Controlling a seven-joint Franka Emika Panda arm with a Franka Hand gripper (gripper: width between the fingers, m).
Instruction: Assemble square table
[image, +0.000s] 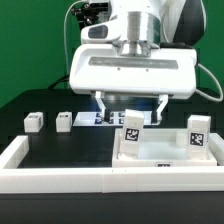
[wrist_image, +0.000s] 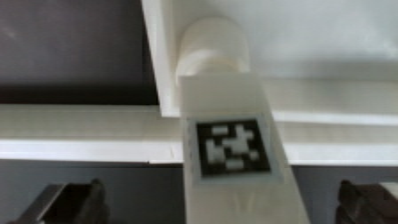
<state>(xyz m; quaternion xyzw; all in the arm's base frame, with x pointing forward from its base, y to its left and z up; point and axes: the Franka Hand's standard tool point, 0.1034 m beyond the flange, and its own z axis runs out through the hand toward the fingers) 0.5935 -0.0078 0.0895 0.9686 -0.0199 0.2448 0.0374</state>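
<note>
The square tabletop lies flat at the front on the exterior view's right. A white tagged leg stands upright on its left part, and a second tagged leg stands upright at its right. My gripper hangs open just above the first leg, a finger on each side. In the wrist view that leg runs between my gripper's dark fingertips, with a clear gap to both. The tabletop shows behind it. Two more small legs lie on the black table at the exterior view's left.
A long white rail borders the black surface along the front and the left. The marker board lies flat behind the gripper. A white band crosses the wrist view behind the leg.
</note>
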